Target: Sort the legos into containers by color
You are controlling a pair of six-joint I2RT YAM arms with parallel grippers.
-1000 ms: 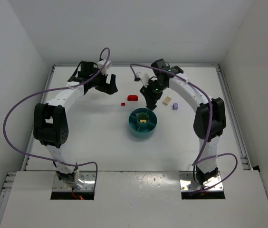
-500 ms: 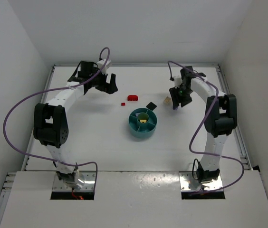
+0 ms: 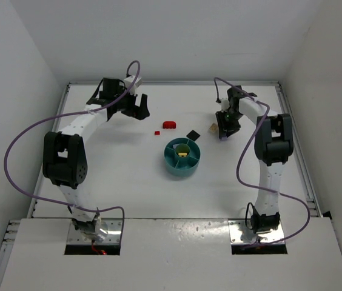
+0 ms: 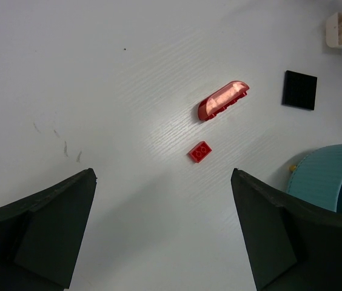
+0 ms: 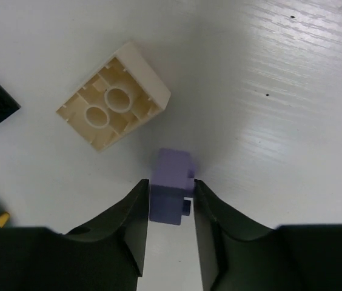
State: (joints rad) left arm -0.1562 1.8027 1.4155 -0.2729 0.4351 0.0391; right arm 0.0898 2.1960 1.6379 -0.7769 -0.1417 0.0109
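Since a second ago the right arm has swung away from the spot just beyond the teal dish [image 3: 174,167] out to the far right of the white table [image 3: 122,170], while the left arm has stayed where it was. Nearest the arm bases sits the dish, with a yellow brick [image 3: 184,154] lying inside it close to the middle; the exact section cannot be told. Just past the dish's far rim lies the black tile [image 4: 299,90], flat on the table, and left of it the small red brick [image 4: 200,151], studs up. To the right of the tile the tan brick [image 5: 113,104] lies with its hollow underside up. Just beside it, apart from it, the right claw [image 3: 225,127] is pinching the purple brick [image 5: 172,182], one finger pressed against each side of it, right at the table surface. A little farther off, beyond the small red brick, lies the long red brick [image 4: 222,100]. Farthest back on the left, the left claw [image 3: 139,109] hangs over bare table with its fingers spread wide and nothing between them.
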